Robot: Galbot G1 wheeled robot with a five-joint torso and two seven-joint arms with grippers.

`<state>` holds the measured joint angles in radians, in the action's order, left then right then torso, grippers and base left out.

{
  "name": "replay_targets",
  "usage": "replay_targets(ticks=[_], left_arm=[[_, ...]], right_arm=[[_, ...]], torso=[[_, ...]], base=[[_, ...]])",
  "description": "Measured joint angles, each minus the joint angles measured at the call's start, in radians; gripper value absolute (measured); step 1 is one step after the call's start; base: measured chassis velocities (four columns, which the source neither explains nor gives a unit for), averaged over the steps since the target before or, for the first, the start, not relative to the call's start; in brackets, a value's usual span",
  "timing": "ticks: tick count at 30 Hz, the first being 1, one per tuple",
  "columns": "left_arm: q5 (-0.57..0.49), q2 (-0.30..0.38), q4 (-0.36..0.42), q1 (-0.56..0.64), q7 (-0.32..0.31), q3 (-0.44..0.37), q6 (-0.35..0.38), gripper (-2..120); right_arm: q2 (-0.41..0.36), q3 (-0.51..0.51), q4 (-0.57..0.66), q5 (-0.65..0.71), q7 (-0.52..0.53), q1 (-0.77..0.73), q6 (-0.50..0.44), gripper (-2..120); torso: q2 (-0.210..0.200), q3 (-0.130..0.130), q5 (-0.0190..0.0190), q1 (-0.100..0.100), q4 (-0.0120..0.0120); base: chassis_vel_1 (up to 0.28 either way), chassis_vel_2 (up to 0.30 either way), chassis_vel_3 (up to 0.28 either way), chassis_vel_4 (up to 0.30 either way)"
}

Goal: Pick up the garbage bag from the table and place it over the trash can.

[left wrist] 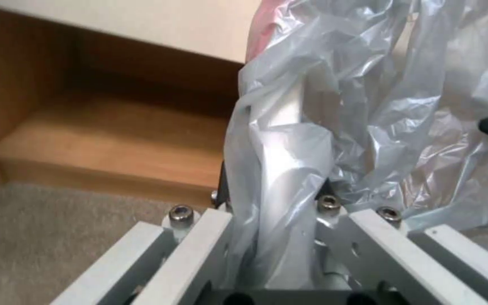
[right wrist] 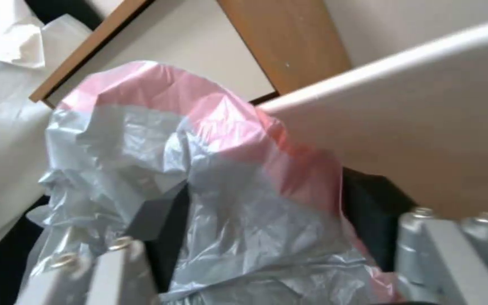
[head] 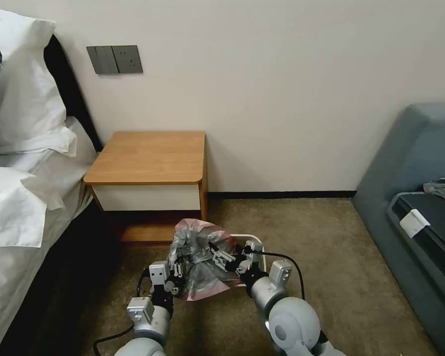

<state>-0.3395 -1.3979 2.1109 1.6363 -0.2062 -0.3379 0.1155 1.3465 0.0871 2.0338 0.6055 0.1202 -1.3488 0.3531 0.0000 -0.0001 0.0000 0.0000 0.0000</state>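
Note:
The garbage bag [head: 200,259], crumpled grey film with a pink rim, hangs bunched between both grippers, low over the carpet and in front of the table [head: 148,158]. My left gripper [head: 180,271] holds its left side; in the left wrist view the gripper [left wrist: 272,190] is shut on a fold of the garbage bag [left wrist: 368,106]. My right gripper [head: 216,252] reaches in from the right with its fingers spread, and the garbage bag's edge lies between them. The cream-white trash can [head: 256,242] stands just behind the bag, mostly hidden; its wall [right wrist: 425,127] is beside the right gripper.
A bed with white pillows [head: 24,148] lies along the left, against the table. A grey-blue sofa [head: 420,173] fills the right side. Brown carpet [head: 331,257] lies open between the trash can and the sofa. The table's low shelf [left wrist: 114,140] is close to the left gripper.

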Motion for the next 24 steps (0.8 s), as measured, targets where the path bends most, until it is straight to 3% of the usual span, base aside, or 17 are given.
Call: replay_targets(ticks=[4, 16, 24], left_arm=[[-0.061, -0.003, 0.006, -0.003, -0.025, -0.004, 0.025, 5], [-0.097, 0.001, 0.007, 0.0, -0.048, -0.009, 0.042, 5], [-0.077, 0.005, 0.006, 0.009, -0.03, -0.019, 0.038, 5]], right_arm=[[-0.001, 0.001, 0.001, -0.026, -0.018, -0.011, -0.017, 43], [0.0, 0.002, 0.024, -0.042, -0.036, -0.014, -0.038, 2], [-0.02, 0.03, 0.069, 0.008, -0.027, 0.019, -0.018, 0]], torso=[[0.0, 0.0, 0.0, 0.0, -0.0001], [0.0, 0.0, 0.0, 0.0, 0.0], [0.0, 0.0, 0.0, 0.0, 0.0]], base=[[0.0, 0.0, 0.0, 0.0], [0.0, 0.0, 0.0, 0.0], [0.0, 0.0, 0.0, 0.0]])
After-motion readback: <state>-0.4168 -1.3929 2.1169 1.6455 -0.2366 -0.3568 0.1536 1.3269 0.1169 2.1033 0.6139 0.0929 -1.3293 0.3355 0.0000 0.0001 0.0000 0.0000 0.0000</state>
